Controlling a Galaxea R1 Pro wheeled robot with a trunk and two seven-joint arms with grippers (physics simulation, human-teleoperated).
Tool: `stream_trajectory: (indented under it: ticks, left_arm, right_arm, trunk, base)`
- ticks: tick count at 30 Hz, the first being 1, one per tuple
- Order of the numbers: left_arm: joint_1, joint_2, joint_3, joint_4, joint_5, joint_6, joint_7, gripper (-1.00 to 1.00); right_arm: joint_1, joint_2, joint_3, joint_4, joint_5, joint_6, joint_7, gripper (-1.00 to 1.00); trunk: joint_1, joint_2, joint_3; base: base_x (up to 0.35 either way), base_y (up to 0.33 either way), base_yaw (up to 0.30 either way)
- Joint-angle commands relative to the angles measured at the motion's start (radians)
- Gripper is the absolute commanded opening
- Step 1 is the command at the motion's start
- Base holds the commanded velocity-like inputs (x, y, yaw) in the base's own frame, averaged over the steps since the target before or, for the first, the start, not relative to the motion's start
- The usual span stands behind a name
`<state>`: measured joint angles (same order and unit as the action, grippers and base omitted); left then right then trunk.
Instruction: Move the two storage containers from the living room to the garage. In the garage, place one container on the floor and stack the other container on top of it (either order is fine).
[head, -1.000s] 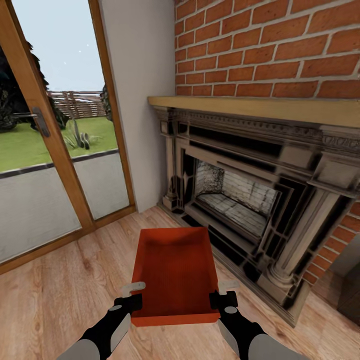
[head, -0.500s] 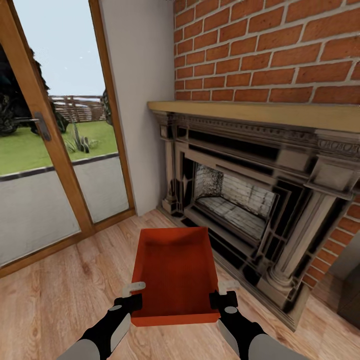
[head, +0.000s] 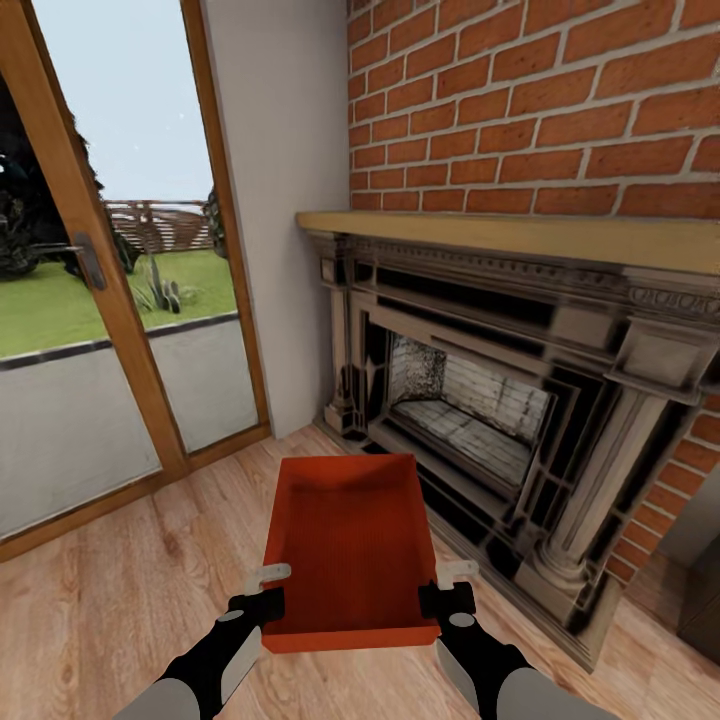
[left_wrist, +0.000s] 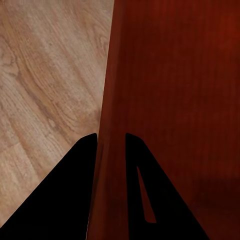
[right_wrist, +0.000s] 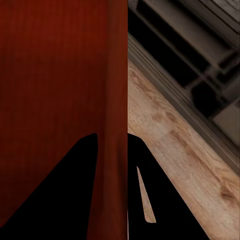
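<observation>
One orange-red storage container (head: 350, 540) hangs in front of me above the living room's wood-plank floor (head: 120, 600), held level by its two long sides. My left gripper (head: 268, 588) is shut on its left wall near the close corner. In the left wrist view the gripper (left_wrist: 110, 137) has its dark fingers on either side of the thin wall of the container (left_wrist: 175, 100). My right gripper (head: 447, 585) is shut on the right wall. The right wrist view shows that gripper (right_wrist: 112, 136) pinching the container (right_wrist: 50, 75) the same way.
A red-brick fireplace (head: 480, 400) with a dark ornate surround stands close ahead on the right. A wood-framed glass door (head: 90, 300) to a garden is on the left, with a white wall strip (head: 285, 200) between them. A dark cabinet corner (head: 700, 590) shows at the far right.
The whole picture has slid slightly down and to the right, so the camera has moved. The container and both grippers keep their places in the view.
</observation>
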<state>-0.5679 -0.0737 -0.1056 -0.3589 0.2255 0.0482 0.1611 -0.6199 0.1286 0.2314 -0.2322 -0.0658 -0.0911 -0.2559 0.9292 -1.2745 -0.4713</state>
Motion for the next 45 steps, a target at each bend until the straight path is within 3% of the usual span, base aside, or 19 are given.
stream_trajectory:
  ticks: [1,45]
  left_arm:
    - [0.0,0.0,-0.005,0.001,0.016,0.006,0.012,-1.0]
    - [0.0,0.0,-0.004,0.002,0.016,0.006,0.012,-1.0]
  right_arm:
    - [-0.001,0.0,-0.017,-0.003,0.009,-0.007,-0.009,-1.0]
    - [-0.001,0.0,-0.017,-0.003,0.009,-0.007,-0.009,-1.0]
  trunk:
    - [0.0,-0.001,0.001]
    - [0.0,-0.001,0.068]
  base:
    - [0.0,0.0,0.0]
    - [0.0,0.0,0.0]
